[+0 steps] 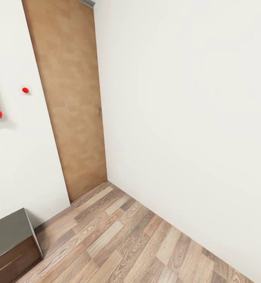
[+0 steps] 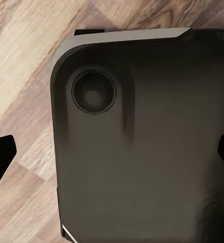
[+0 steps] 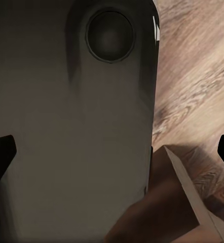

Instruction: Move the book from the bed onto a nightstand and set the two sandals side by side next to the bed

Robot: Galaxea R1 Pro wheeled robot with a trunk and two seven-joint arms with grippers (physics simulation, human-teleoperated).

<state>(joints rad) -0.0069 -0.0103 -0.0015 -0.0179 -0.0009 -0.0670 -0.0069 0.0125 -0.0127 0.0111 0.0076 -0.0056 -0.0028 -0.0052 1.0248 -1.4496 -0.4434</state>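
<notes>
Wood-plank floor, white wall, tan flat door upright in the bedroom corner. Dark cabinet (boxy, smooth top) at my left. My left gripper and right gripper spread wide, empty, over my dark base.

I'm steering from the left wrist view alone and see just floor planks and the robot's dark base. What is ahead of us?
Observer: The head view faces a room corner, with a wooden door in the left wall.
Operator: Any furniture nearby?
Observer: A low dark cabinet stands against that same wall, at the head view's lower left.
Operator: Is the right arm carrying anything?
Observer: No. The right gripper is open, with nothing between its fingers.
</notes>
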